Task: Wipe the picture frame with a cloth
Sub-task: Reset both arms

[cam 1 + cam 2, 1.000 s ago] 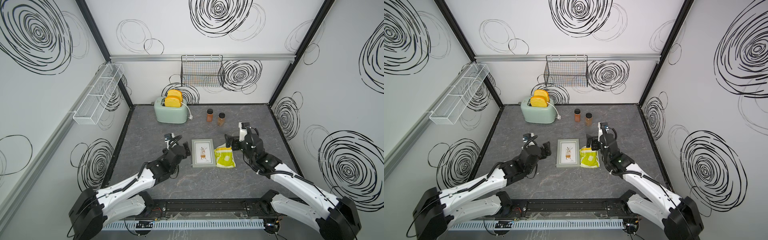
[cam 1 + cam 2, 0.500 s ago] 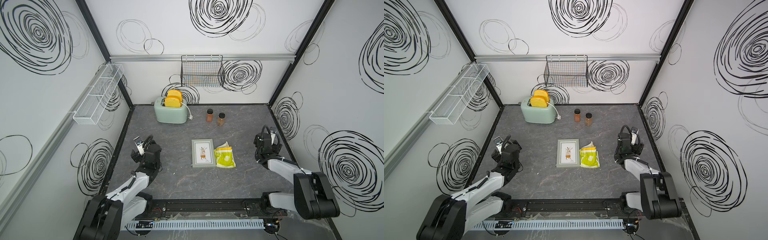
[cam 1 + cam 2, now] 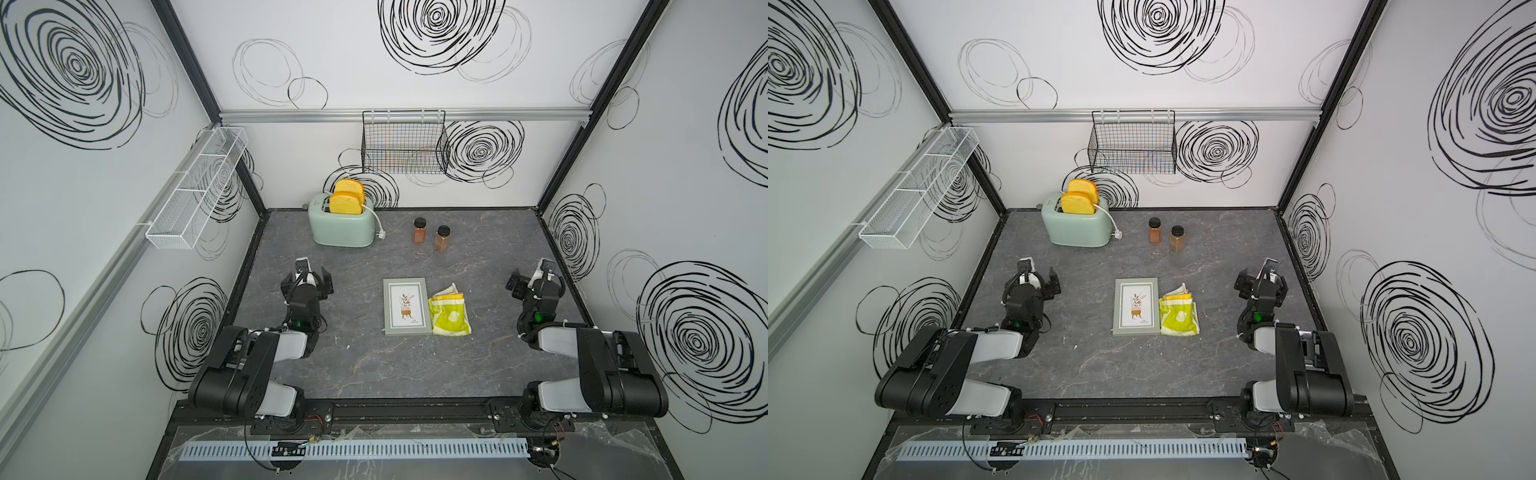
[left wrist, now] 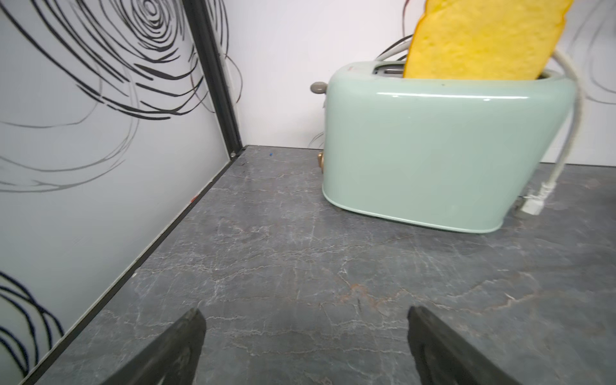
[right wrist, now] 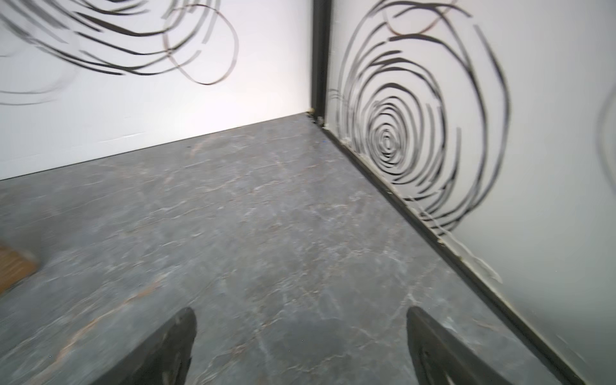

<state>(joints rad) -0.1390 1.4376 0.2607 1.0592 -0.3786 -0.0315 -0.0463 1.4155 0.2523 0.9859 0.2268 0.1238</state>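
A: Left gripper (image 4: 305, 346) and right gripper (image 5: 300, 346): both spread wide, nothing between the jaws, now pulled back to the 9 and 3 o'clock sides, well clear of the middle where they hovered a second ago

B: Meaning for the task? Looks like a retreat, with wiping apparently over or paused

A: Picture frame (image 3: 406, 306) flat at centre, rigid grey-green border, white mat; cloth (image 3: 450, 312) touching its 3 o'clock edge, soft, rumpled, yellow-green with striped hem

B: Beyond, at 11 o'clock: glossy mint toaster (image 4: 443, 146)
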